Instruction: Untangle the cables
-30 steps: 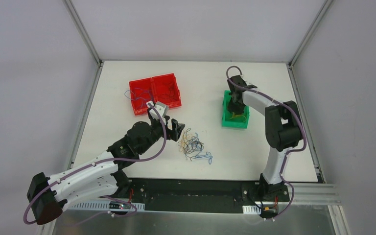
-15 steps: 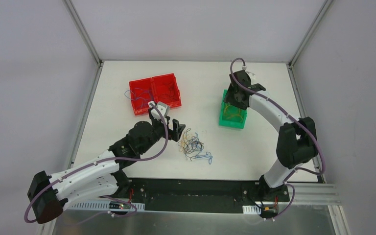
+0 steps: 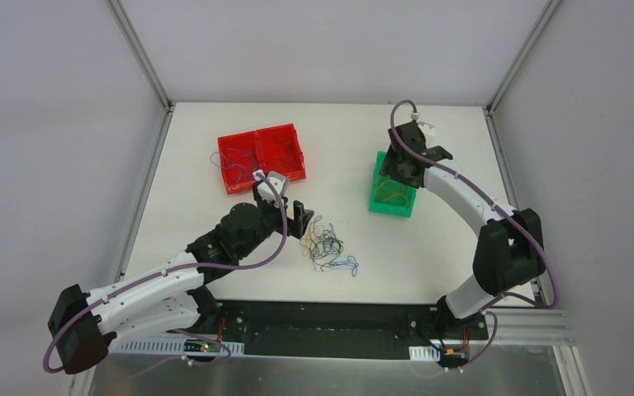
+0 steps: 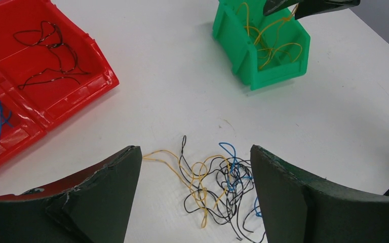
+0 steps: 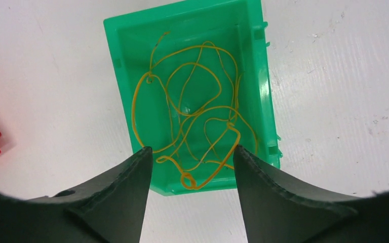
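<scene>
1. Top view: a tangle of hair-thin yellow, black and blue cables [image 3: 328, 247] lies unsorted on the white desk [image 3: 437, 247].
2. Left wrist: the left tool [image 4: 195, 157] gapes empty over it; the joined red plastic bins [image 4: 71, 96] hold black and blue strands [image 4: 53, 44].
3. Right wrist: the right tool [image 5: 190, 152], open with a yellow strand caught on its fingertip, hangs over yellow strands [image 5: 197, 111] in the green plastic bin [image 5: 261, 101]; much seems left.

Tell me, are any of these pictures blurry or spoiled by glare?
Top view: even light, no glare, but the tangled cables look faint and tiny. Left wrist: cables sharp, red bin slightly glossy. Right wrist: green bin crisp, only soft shadows.
</scene>
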Controlling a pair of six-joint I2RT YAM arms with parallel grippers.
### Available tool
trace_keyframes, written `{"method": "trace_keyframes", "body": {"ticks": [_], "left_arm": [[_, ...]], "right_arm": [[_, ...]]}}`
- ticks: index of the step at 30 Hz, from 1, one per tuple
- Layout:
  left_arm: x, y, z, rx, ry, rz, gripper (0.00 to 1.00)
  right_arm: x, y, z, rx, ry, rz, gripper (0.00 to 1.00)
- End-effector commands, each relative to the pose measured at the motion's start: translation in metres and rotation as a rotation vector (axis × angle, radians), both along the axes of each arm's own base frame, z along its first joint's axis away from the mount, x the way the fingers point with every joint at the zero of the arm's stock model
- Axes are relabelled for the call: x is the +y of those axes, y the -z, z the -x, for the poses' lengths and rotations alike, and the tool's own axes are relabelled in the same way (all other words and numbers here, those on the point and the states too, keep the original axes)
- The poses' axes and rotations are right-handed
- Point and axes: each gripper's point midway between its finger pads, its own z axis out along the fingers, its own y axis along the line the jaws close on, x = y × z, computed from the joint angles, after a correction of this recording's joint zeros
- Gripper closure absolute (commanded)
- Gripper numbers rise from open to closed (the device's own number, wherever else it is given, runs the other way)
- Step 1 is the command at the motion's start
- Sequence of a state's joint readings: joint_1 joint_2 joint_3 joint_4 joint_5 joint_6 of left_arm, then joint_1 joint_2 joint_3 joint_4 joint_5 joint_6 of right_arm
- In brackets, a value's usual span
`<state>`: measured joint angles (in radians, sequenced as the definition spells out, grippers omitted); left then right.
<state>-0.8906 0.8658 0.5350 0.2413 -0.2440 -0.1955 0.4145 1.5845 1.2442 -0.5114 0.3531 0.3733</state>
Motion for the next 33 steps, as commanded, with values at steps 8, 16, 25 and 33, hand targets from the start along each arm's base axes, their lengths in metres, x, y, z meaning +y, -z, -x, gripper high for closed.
{"method": "trace_keyframes", "body": {"ticks": [8,16,25,33], "left_arm": [[-0.009,-0.023,-0.003,-0.033,0.015,0.041,0.19],[-0.011,-0.019,-0.003,-0.025,0.024,0.031,0.18],[-0.040,0.003,-0.002,0.107,0.120,-0.064,0.13],[-0.050,0.038,0.006,0.307,0.175,-0.228,0.18]], "right_arm": [[-0.019,0.027,-0.018,0.019,0.083,0.045,1.00],[-0.012,0.075,-0.026,0.156,0.066,0.000,1.00],[-0.002,0.009,-0.010,-0.013,0.027,-0.067,0.22],[0.006,-0.038,0.015,-0.137,-0.025,-0.103,0.13]]}}
